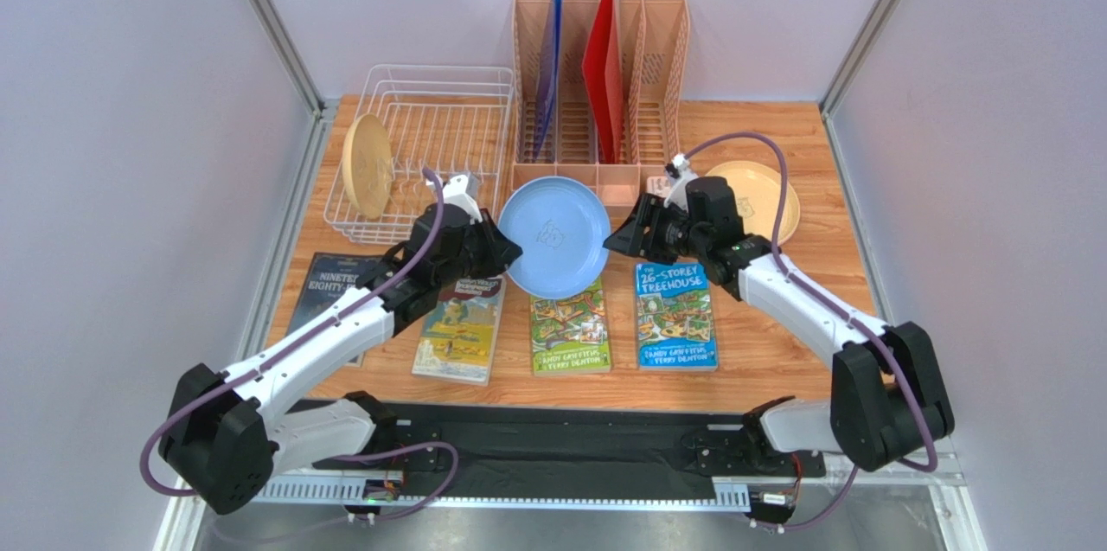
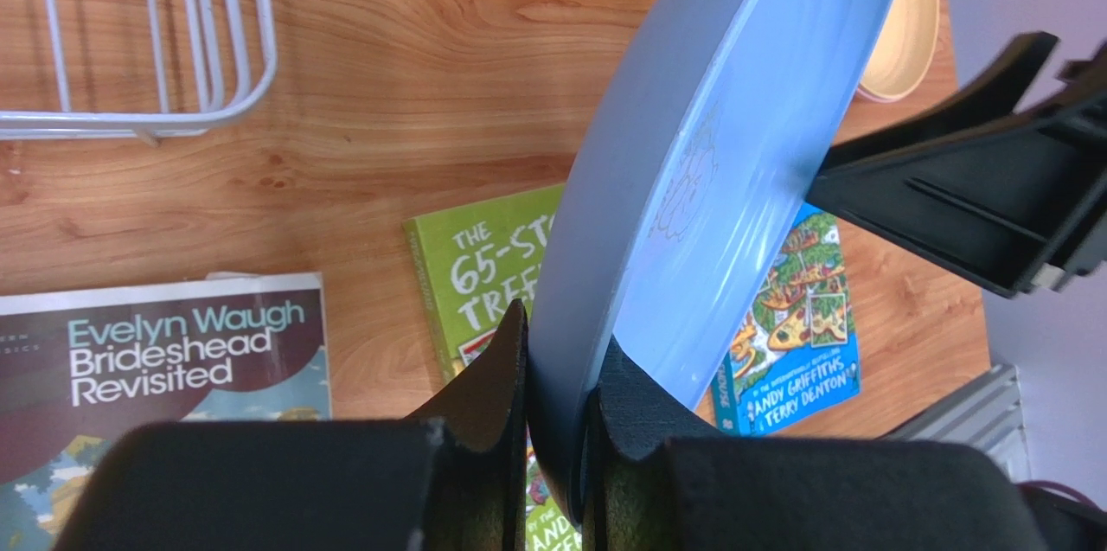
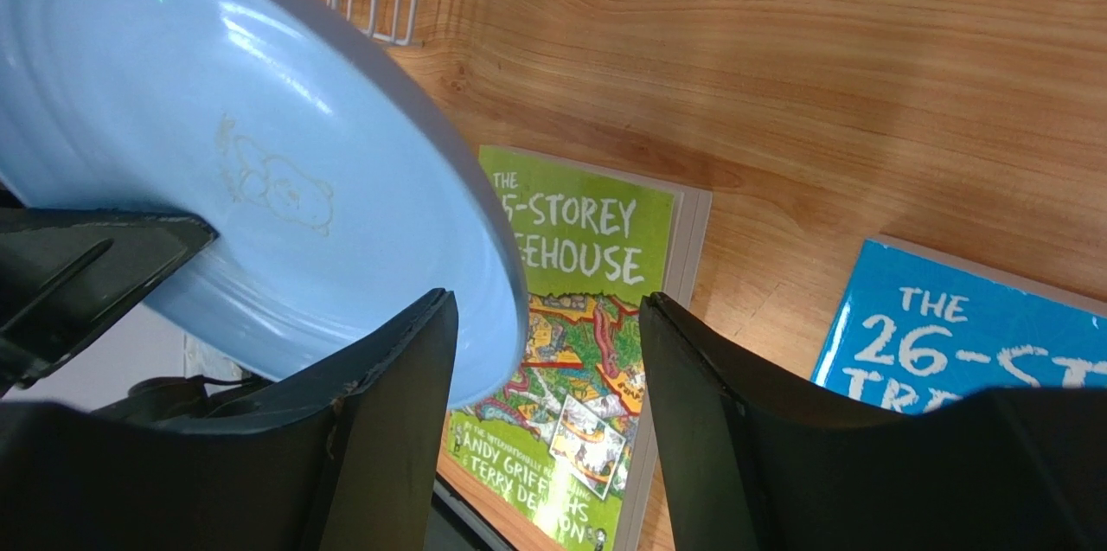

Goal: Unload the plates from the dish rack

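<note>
Top external: fixed, high and behind the arm bases, tilted down and forward. Takes in the whole worktop [image 1: 611, 389], both arms and the back wall, a far view. Left wrist: very close, looks out past the left fingers [image 2: 496, 376] along the light blue plate [image 2: 702, 162] toward the robot's right; the right fingers [image 2: 962, 201] enter at its edge. Right wrist: equally close, faces the opposite way, angled down at the worktop. Both wrist views share the plate, the green book [image 2: 474, 259], the blue book [image 2: 795, 331] and a corner of the dish rack [image 2: 143, 45] — all in the top view too.
</note>
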Available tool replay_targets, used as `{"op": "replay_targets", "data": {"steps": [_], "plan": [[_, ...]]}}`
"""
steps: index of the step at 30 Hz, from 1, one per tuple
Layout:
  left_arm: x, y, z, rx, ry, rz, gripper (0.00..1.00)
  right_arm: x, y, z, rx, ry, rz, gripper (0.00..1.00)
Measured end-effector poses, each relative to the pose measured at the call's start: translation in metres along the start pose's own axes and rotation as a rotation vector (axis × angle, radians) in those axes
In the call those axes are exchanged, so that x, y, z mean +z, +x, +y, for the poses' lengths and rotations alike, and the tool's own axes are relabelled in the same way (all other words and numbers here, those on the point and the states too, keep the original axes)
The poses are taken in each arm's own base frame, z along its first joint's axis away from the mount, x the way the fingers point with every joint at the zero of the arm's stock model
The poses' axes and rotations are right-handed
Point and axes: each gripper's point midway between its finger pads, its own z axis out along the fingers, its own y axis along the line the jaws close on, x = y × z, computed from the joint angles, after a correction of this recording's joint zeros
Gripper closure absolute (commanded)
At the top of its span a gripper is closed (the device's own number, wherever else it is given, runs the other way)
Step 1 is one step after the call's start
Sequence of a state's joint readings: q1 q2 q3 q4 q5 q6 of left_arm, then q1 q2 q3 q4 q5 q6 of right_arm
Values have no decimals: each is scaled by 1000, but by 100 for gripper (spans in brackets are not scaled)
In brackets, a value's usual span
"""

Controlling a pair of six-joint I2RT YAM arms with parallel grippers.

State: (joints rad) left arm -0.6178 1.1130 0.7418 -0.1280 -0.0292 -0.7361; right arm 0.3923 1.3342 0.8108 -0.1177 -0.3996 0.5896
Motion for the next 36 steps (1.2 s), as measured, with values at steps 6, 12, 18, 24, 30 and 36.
{"op": "replay_targets", "data": {"steps": [6,12,18,24,30,36], "plan": [[2,4,-10,9,28,16,100,15,5,-1,-18,7,33,58],[7,8,-9,13,15,31,97,21,5,0,-38,5,47,100],[6,4,-6,33,-2,13,37,10,-1,0,-62,35,16,100],[-20,-28,-2,101,-40,-130,0,-47,-43,-35,-60,260,-185,100],[-59,-74,7,163,-115,-339,0,-149,-103,-89,59,519,-515,100],[-76,-105,42,289,-343,-472,0,-212,-129,-134,191,753,-654,96]]}}
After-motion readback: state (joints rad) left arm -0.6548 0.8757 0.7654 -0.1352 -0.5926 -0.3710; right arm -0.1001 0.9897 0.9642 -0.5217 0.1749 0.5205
